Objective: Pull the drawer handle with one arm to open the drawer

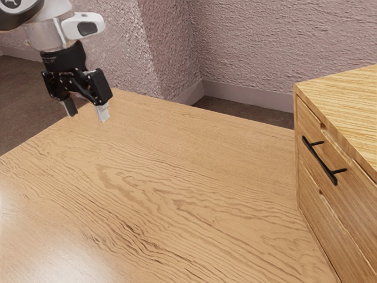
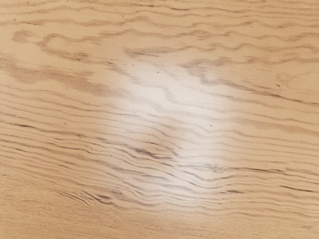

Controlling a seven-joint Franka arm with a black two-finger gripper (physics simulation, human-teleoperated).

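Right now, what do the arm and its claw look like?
The arm is white with a dark band, rounded links, and a white pod bearing a dark oval. The claw is black and blocky, with two short fingers, one light-tipped.

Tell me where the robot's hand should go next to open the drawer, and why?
Probably it should travel toward the exterior view's right, to the black handle on the drawer. The gripper hangs open above the wooden table, far from the handle and holding nothing. The drawer looks shut, so reaching it comes first.
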